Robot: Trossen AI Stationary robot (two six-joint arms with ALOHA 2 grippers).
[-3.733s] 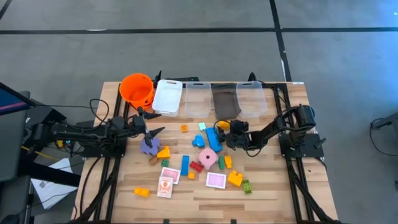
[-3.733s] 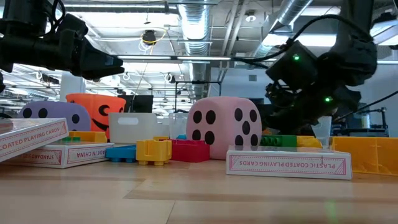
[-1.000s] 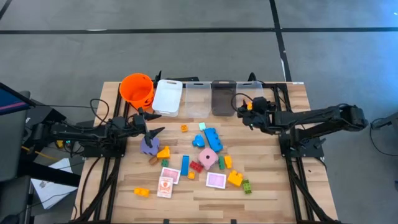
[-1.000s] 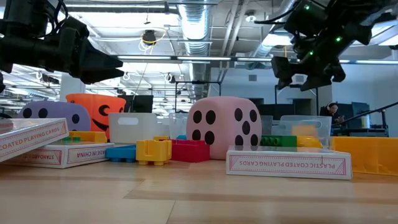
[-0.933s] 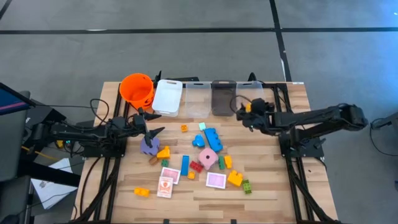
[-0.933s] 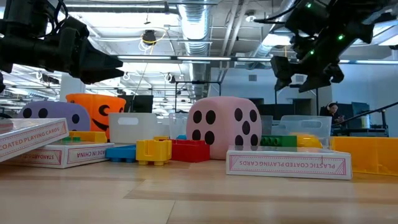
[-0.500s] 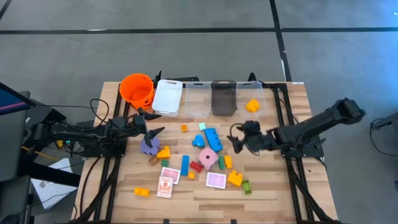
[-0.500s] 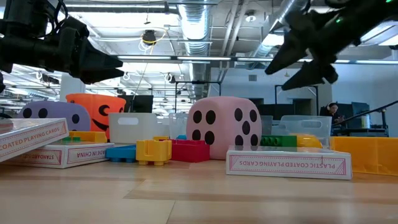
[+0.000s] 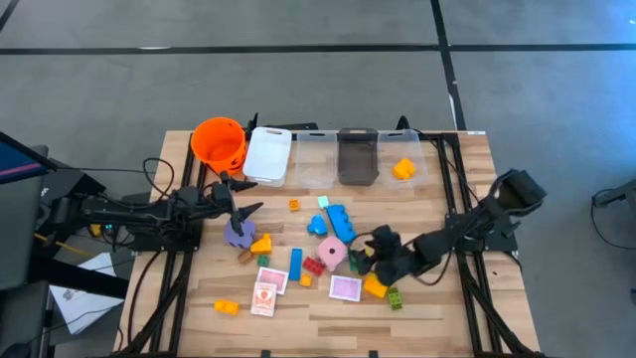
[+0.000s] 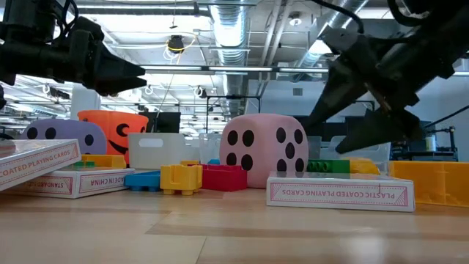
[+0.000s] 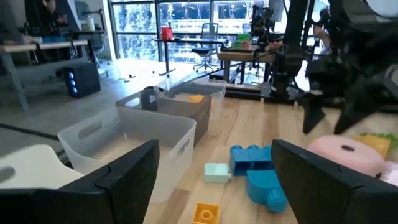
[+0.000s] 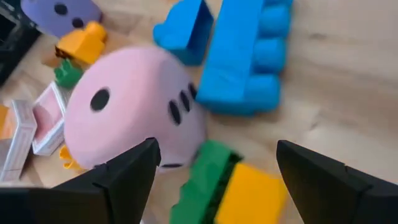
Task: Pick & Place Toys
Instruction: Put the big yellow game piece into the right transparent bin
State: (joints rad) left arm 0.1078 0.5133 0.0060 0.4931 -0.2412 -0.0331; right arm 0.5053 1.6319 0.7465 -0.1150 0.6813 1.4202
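Note:
Many small bricks lie mid-table around a pink dotted die and a purple die; card boxes lie near the front. My right gripper is open and empty, low over a green brick and a yellow brick beside the pink die. Its fingers stand apart above them in the low view. My left gripper is open and empty, held above the purple die. A yellow brick lies in the rightmost clear bin.
An orange bucket, a white bin and clear bins stand in a row along the far edge. Blue bricks lie just beyond the pink die. A yellow brick and a green one lie near the front right.
My right gripper has let go of a yellow brick over the rightmost clear bin, where the brick now lies. It has then swung toward the near edge and the left, opened wide, and come down beside the pink die.

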